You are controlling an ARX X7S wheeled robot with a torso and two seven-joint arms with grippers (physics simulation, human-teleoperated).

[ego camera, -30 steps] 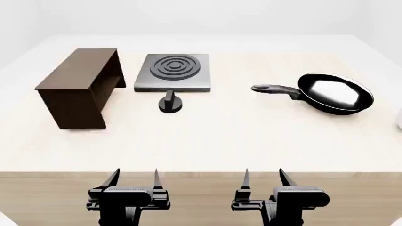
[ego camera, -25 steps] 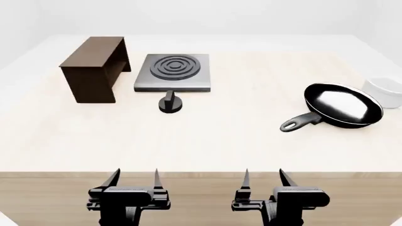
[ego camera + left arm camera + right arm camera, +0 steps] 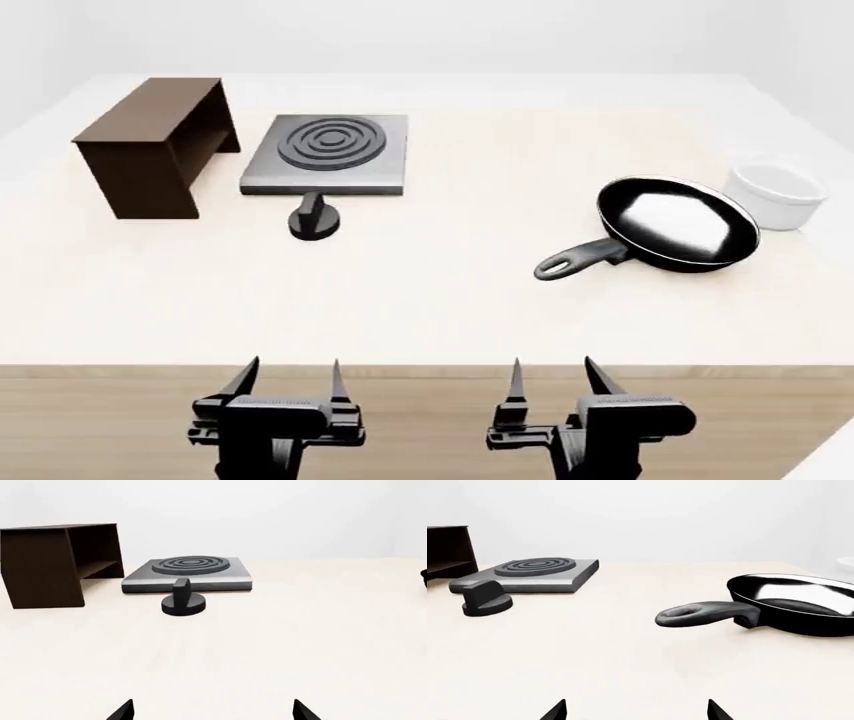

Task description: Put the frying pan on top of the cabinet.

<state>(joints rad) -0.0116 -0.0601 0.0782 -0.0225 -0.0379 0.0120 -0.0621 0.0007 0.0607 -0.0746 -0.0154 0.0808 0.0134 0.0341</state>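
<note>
Both arms hang low at the near edge of the table, well short of anything. The left gripper has its jaws spread and empty, and the right gripper is the same, spread wide with nothing between its fingers.

The frying pan sits flat on the table on the right side, its handle angled back toward the robot and ending in a rounded tip. A white bowl stands just beyond it. The cabinet is far off at the back left, with the hotplate beside it and a black knob in front of that.

The pan looks stiff and fairly heavy, most of its weight in the round body, so it will likely droop if held by the rounded end. The glossy rim looks slick. I would take the handle close to the bowl of the pan, where it is narrow enough to pinch.
</note>
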